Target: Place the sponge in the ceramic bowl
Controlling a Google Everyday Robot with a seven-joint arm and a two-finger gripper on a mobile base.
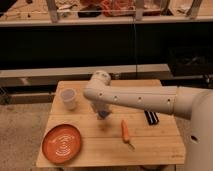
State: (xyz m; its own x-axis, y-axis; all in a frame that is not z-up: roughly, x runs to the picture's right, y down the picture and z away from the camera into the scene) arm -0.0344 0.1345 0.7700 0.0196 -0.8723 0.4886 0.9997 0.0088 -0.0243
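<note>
The sponge (103,115), a small blue block, hangs just above the middle of the wooden table (155,145). My gripper (102,111) points down from under the white arm and is shut on it. A faint shadow lies on the wood below the sponge. The ceramic bowl (61,142), a wide orange-red dish with white rings inside, sits at the table's front left corner. It is to the left of the gripper and nearer the front, and it holds nothing.
A translucent whitish cup (69,98) stands at the table's back left, close to the arm's elbow. An orange carrot (125,131) lies right of centre. A black ribbed object (151,117) lies partly under the arm. Dark shelving stands behind the table.
</note>
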